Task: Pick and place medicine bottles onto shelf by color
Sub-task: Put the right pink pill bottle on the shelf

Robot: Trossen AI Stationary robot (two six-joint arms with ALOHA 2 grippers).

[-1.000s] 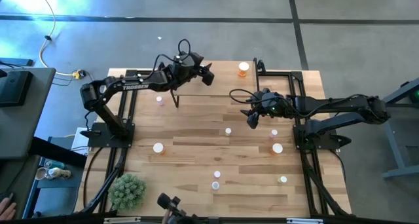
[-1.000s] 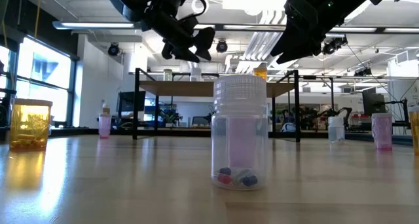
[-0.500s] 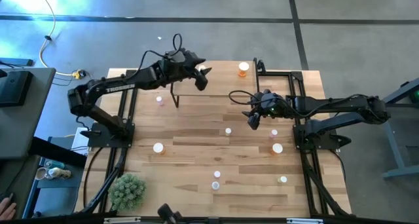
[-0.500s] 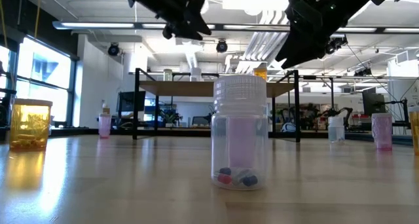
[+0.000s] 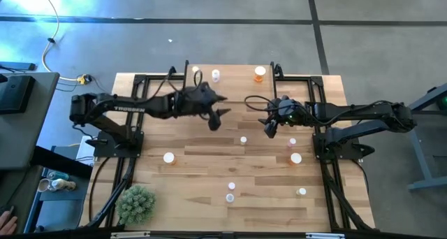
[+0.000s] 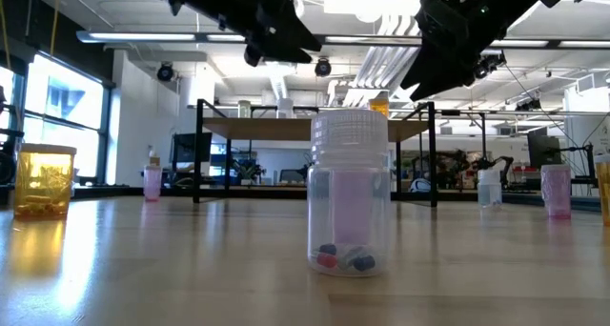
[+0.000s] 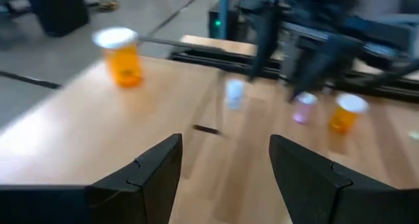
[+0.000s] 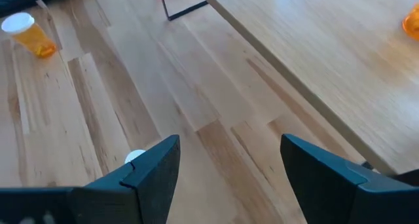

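While both arms hang mid-frame over the wood tabletop (image 5: 202, 155), left claw (image 5: 215, 120) and right claw (image 5: 269, 129) are spread, empty. Bottles (image 5: 168, 157) scattered across lower tabletop; three on the shelf (image 5: 237, 85) at top. Grey floor, workshop behind.

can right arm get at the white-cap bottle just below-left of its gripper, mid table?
Probably yes: the right gripper is open and empty, the bottle stands alone on bare table, and the left gripper sits off to the side.
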